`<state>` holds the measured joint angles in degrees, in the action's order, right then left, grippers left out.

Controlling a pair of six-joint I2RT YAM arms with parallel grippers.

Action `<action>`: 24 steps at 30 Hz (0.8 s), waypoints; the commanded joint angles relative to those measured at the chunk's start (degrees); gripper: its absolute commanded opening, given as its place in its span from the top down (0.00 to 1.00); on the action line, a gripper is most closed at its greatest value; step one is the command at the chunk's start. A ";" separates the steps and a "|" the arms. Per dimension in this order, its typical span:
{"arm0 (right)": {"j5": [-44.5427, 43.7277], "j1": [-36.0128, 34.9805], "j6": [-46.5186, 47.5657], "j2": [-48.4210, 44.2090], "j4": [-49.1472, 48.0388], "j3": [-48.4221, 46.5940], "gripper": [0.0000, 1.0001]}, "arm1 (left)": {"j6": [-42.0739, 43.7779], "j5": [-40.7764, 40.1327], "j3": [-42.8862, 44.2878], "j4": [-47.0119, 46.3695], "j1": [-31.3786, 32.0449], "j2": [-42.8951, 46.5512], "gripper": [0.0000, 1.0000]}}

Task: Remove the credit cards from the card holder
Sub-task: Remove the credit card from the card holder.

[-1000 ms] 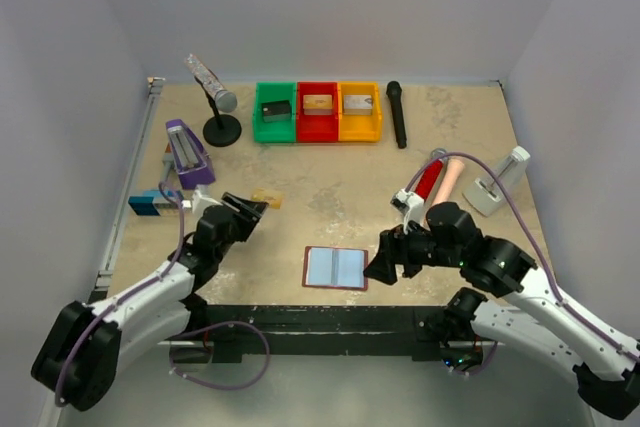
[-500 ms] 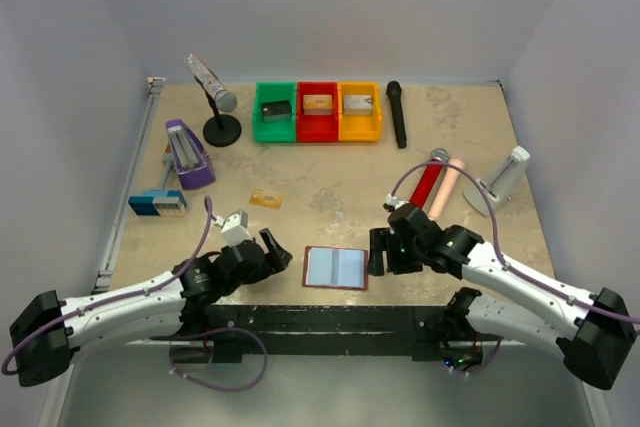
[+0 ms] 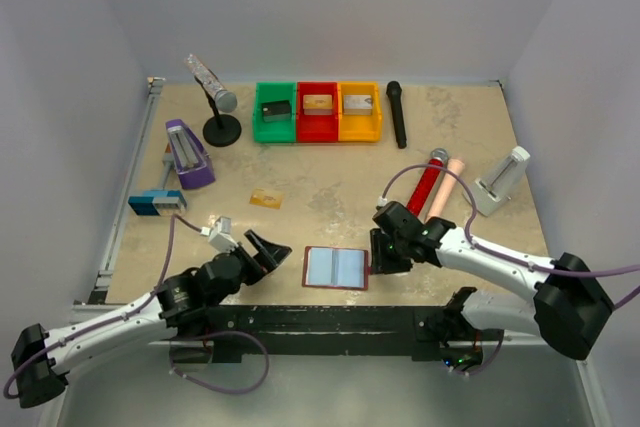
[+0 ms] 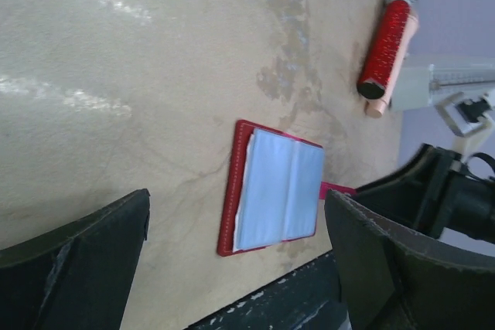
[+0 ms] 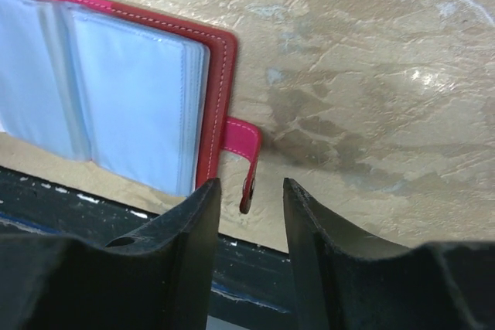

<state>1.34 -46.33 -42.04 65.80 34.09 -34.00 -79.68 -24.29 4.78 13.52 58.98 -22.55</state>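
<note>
Here, card holder (image 3: 336,268) open flat, left tool (image 4: 236,202) spread wide, right tool (image 5: 249,187) apart astride tab (image 5: 241,141)

Nothing readable anywhere in these shots, honestly. The card holder (image 3: 336,268) lies open showing plain light-blue pockets with no print I can make out. The little gold-tan card (image 3: 265,198), at about 10 o'clock from it on the bench, is way too small to read.

Our left arm (image 3: 105,315) and right arm (image 3: 497,265) are white tubes with bulky black joints, purple cables (image 3: 168,247) looping alongside; our left claw (image 3: 270,250) and right claw (image 3: 378,255) are matte black.
</note>
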 commanded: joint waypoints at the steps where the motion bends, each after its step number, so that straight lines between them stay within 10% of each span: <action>1: -1.96 0.88 -1.20 1.70 -1.83 -1.25 0.60 | 5.48 3.28 -0.39 -6.23 0.08 0.59 0.02; 12: -1.61 1.50 -0.32 0.83 -3.15 -0.02 0.98 | 12.44 9.70 18.60 0.11 0.08 -27.55 0.00; 24: 0.32 1.50 0.91 -5.15 -2.00 2.70 1.00 | 16.13 18.31 18.15 -16.34 0.17 -32.81 0.11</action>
<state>1.06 -44.95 -41.71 61.78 32.16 -32.75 -66.15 -9.98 20.56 2.44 59.00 -51.37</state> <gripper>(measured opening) 0.031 0.916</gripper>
